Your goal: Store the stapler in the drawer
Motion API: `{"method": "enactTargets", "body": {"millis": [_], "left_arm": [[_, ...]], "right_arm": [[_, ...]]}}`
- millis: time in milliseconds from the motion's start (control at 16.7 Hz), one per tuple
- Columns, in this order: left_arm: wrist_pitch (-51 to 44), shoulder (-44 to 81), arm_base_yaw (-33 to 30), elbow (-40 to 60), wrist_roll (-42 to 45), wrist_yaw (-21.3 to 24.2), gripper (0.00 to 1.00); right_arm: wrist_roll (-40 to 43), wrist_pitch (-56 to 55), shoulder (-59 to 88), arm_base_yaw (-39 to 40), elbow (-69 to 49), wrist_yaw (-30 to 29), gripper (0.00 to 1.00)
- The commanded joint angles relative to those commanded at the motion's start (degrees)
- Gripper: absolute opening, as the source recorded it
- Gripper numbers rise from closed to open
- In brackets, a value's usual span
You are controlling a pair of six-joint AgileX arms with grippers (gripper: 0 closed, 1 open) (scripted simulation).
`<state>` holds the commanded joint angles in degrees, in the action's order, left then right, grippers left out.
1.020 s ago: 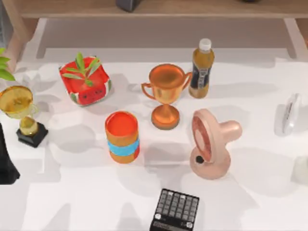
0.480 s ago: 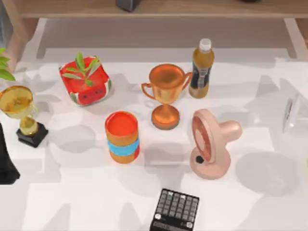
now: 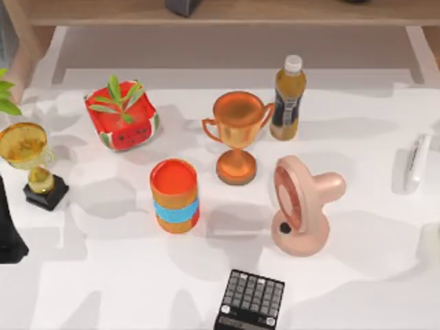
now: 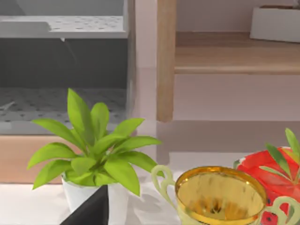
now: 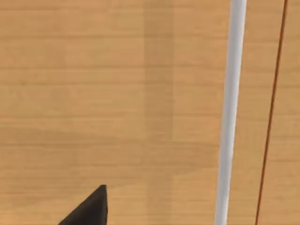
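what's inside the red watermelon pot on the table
A green leafy sprig stands in the red watermelon pot, left of the copper trophy. Its leaves cover the pot's bottom, so soil cannot be seen.

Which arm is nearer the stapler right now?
Probably right. The left arm sits at the table's far left edge, opposite the stapler at the right edge; the right gripper faces a wooden panel.

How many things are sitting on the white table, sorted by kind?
Trophy cups: 2, copper cup, gold cup
Plants: 2, plant in red pot, leafy plant in white pot
Bottle: 1
Orange can: 1
Pink fan: 1
Calculator: 1
Stapler: 1
Total: 9
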<state>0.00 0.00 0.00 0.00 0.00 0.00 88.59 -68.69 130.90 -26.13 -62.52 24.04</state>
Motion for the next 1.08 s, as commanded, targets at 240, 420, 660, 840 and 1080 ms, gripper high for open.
{"method": "enactTargets", "body": {"millis": [240, 420, 660, 840, 1080], "left_arm": [[0.0, 0.0, 0.0, 0.0, 0.0, 0.0, 1.0], [0.0, 0.0, 0.0, 0.0, 0.0, 0.0, 1.0], [0.0, 0.0, 0.0, 0.0, 0.0, 0.0, 1.0], [0.0, 0.0, 0.0, 0.0, 0.0, 0.0, 1.0], [0.0, 0.0, 0.0, 0.0, 0.0, 0.0, 1.0]], "right_arm": [[0.65, -0.51, 0.96, -0.19, -0.46, 0.19, 1.0], [0.6, -0.3, 0.91, 0.11, -0.42, 0.04, 1.0], [0.68, 1.7, 2.71, 0.71, -4.41, -0.73, 1.0], [0.7, 3.08, 3.91, 1.16, -6.96, -1.19, 1.0], [0.7, 3.12, 3.94, 1.18, -7.04, -1.21, 0.92]]}}
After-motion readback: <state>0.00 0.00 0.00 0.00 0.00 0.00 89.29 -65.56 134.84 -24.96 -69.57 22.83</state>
